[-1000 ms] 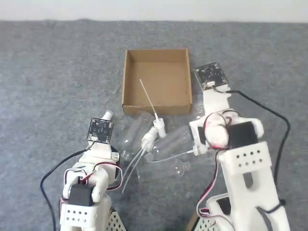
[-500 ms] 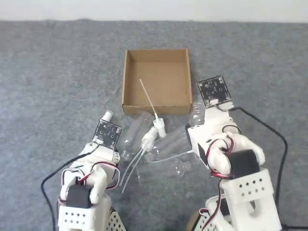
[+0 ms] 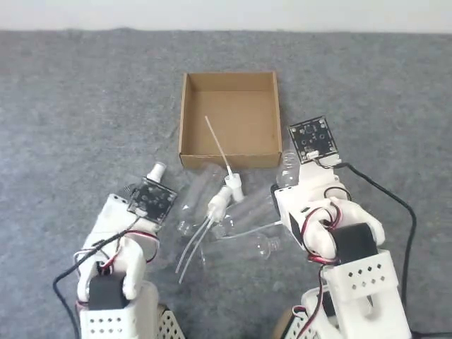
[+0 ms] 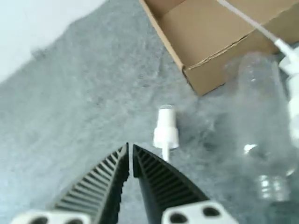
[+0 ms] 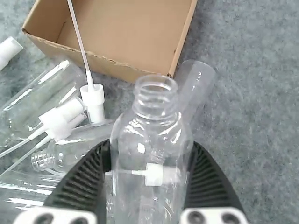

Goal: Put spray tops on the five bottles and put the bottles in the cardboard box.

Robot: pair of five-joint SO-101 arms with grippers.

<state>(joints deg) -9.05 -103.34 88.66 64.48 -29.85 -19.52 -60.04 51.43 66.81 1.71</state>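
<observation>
1. Nearest the table's [image 3: 85,106] near edge, left of centre, the left gripper [image 4: 130,148] hangs over the bare grey covering. Its jaws are pressed together with nothing between them.
2. Right of centre, the right gripper [image 5: 150,148] is clamped around the body of an uncapped clear bottle [image 5: 152,116]. The bottle's open neck points toward the far edge.
3. Just beyond the left gripper's tips, a lone spray top [image 4: 166,131] lies on the table, apart from the pile.
4. Around the table's middle, between the two arms, several clear bottles [image 3: 200,189] lie on their sides. Two spray tops rest together among them, with thin tubes trailing toward the near edge.
5. A third spray top [image 3: 234,185] sits just past them. Its dip tube [image 3: 217,143] slants up over the box's near wall.
6. Another bare bottle [image 5: 195,74] lies beside the box's near right corner.
7. Farthest off, toward the far edge at centre, stands the open cardboard box [image 3: 229,161], with the dip tube's tip reaching inside it.
</observation>
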